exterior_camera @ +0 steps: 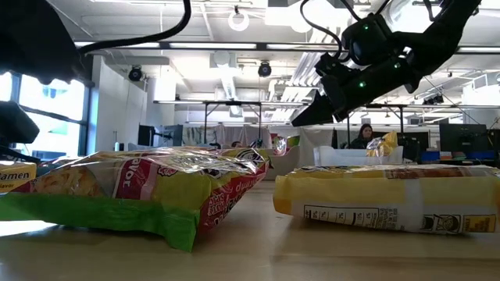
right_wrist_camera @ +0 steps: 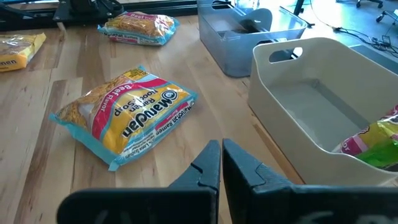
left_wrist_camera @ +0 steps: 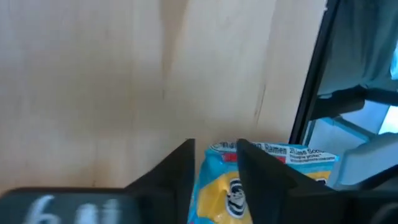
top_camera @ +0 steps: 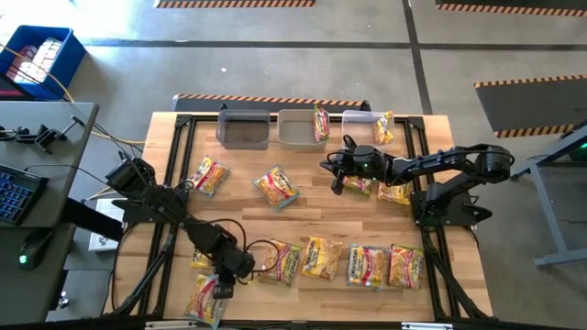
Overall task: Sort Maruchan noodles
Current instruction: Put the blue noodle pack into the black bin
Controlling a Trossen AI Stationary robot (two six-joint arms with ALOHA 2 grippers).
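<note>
Several Maruchan noodle packets lie flat on the wooden table (top_camera: 303, 220). One yellow packet with a blue edge (top_camera: 205, 299) (left_wrist_camera: 273, 152) lies at the near left corner. My left gripper (top_camera: 220, 290) (left_wrist_camera: 216, 144) is over it, open and slanting down, one finger on each side of its end. My right gripper (top_camera: 336, 180) (right_wrist_camera: 222, 155) hangs shut above the table's middle, holding nothing. A beef packet (right_wrist_camera: 127, 115) (top_camera: 277, 186) lies in front of it. One packet (top_camera: 320, 124) leans in the middle bin, another (top_camera: 383, 128) in the right bin. My left gripper comes slanting down from above, with a finger on each side of the packet's blue-edged end (left_wrist_camera: 219, 183). I cannot tell whether the fingers touch it. The packet lies flat on the table.
Three bins stand along the far edge: a dark one (top_camera: 244, 128), a pale middle one (top_camera: 298, 130) (right_wrist_camera: 311, 106) and a clear right one (top_camera: 362, 119). A row of packets (top_camera: 367, 266) lies near the front edge, and others (top_camera: 209, 174) (top_camera: 396, 192) lie farther back. Bare wood shows at the centre.
</note>
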